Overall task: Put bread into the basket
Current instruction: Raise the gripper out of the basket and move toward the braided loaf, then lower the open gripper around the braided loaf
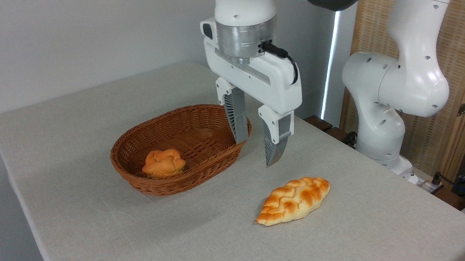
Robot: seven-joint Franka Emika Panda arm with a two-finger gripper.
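The bread (294, 200), a braided golden-brown loaf, lies flat on the grey tablecloth to the right of the basket (210, 115). The basket is oval brown wicker and holds a small orange bun (164, 163) at its near end. My gripper (255, 152) hangs open above the table, between the basket's right rim and the loaf, fingers pointing down with nothing between them. Its left finger stands in front of the basket's far right rim. The loaf sits below and to the right of the fingertips, untouched.
The arm's white base (384, 120) stands at the table's far right edge, with a wooden screen behind it. The table (374, 258) ends at the left and front edges. Cables and dark items lie at the far right.
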